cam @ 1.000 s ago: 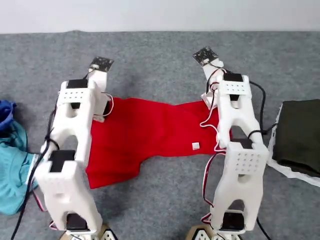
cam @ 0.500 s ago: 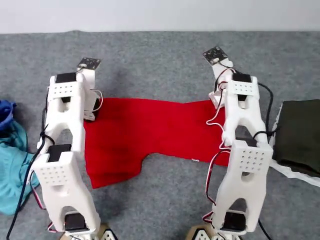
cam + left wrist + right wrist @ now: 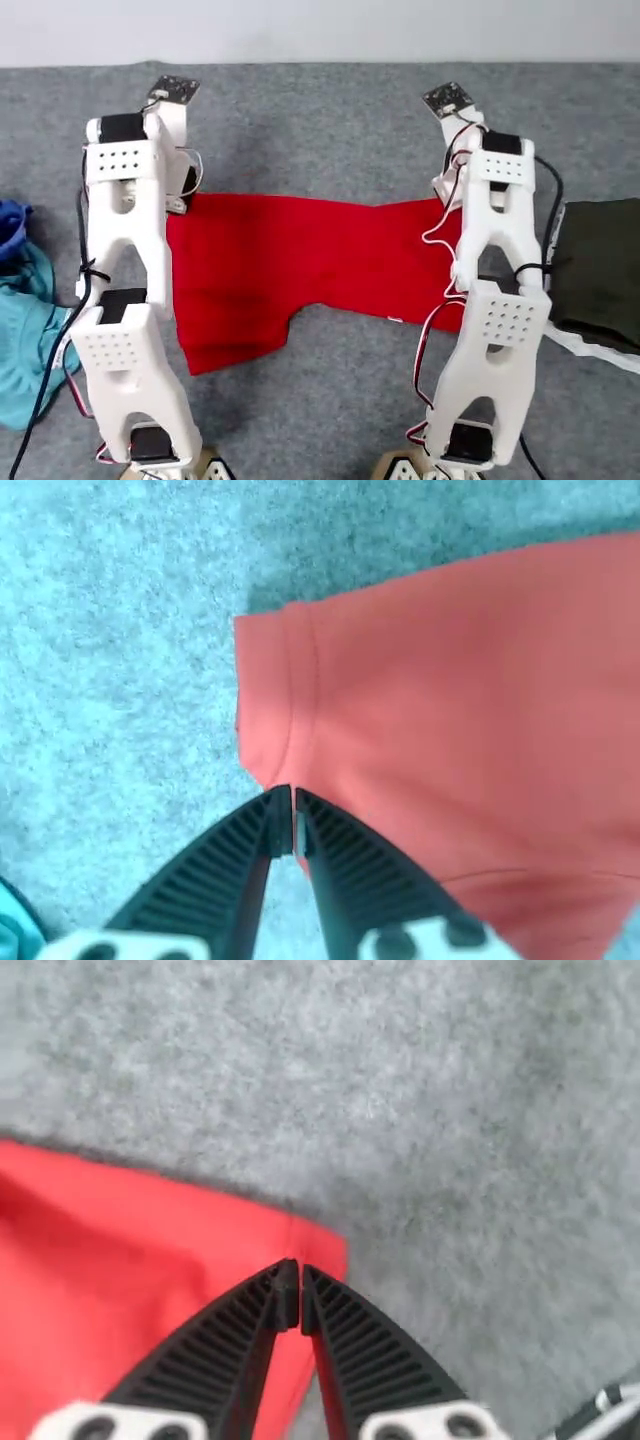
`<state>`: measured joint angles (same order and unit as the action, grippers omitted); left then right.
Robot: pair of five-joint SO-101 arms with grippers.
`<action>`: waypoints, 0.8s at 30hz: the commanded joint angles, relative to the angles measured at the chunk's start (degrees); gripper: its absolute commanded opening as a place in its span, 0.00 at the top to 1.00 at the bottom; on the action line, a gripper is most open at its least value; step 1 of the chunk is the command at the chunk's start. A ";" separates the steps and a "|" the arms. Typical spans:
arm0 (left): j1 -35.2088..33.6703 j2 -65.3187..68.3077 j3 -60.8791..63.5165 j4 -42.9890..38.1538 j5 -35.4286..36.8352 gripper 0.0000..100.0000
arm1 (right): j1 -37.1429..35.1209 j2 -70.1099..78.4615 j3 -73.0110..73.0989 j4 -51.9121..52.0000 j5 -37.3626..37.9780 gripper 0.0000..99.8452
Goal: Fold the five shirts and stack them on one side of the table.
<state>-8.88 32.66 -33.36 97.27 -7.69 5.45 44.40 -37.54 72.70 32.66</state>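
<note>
The left jaws are pressed together above one far corner of the red shirt (image 3: 450, 730), their tips over its hemmed edge, with no cloth between them. The right jaws are likewise pressed together, and their tips pinch the opposite far corner of the same shirt (image 3: 120, 1290), just inside the hem. Past both corners lies the bare grey cover of the table (image 3: 320, 120). From above, the red shirt (image 3: 300, 265) lies flat in the middle of the table, stretched sideways between the two arms, its far edge running almost straight from one pair of jaws to the other. Its near edge is uneven: a broad flap reaches toward the bases beside the left arm (image 3: 125, 250), while the part by the right arm (image 3: 495, 290) is narrower and has a small white tag (image 3: 395, 320) at its edge. Beyond the right arm, near the table's right edge, a folded green shirt (image 3: 600, 265) lies on a white sheet (image 3: 570, 340), apart from the red one. At the table's left edge a teal shirt (image 3: 25, 340) lies crumpled, with a blue garment (image 3: 10, 225) bunched just beyond it, touching it.
</note>
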 commanded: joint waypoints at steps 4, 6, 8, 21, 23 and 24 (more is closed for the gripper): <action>-0.97 -0.70 -2.33 3.08 3.08 0.99 | -1.01 -6.29 -7.12 16.40 -0.53 0.98; -2.20 -0.79 -2.33 3.16 4.75 0.99 | -1.45 -6.64 -7.47 20.26 -0.62 0.95; -4.04 -2.02 -1.89 3.25 5.80 0.99 | -1.89 -6.73 -7.65 22.81 -1.32 0.93; -10.64 -25.05 20.18 3.25 5.98 0.99 | -5.23 -6.81 -6.68 30.20 -22.77 0.88; -11.78 -27.08 22.37 3.25 5.98 0.99 | -5.67 -6.64 -6.42 30.29 -22.86 0.88; -12.22 -27.78 23.25 3.25 5.98 0.99 | -5.58 -6.73 -6.42 30.29 -22.86 0.88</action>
<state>-19.87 10.07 -11.82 98.77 -2.24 0.62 43.16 -42.20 100.48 10.68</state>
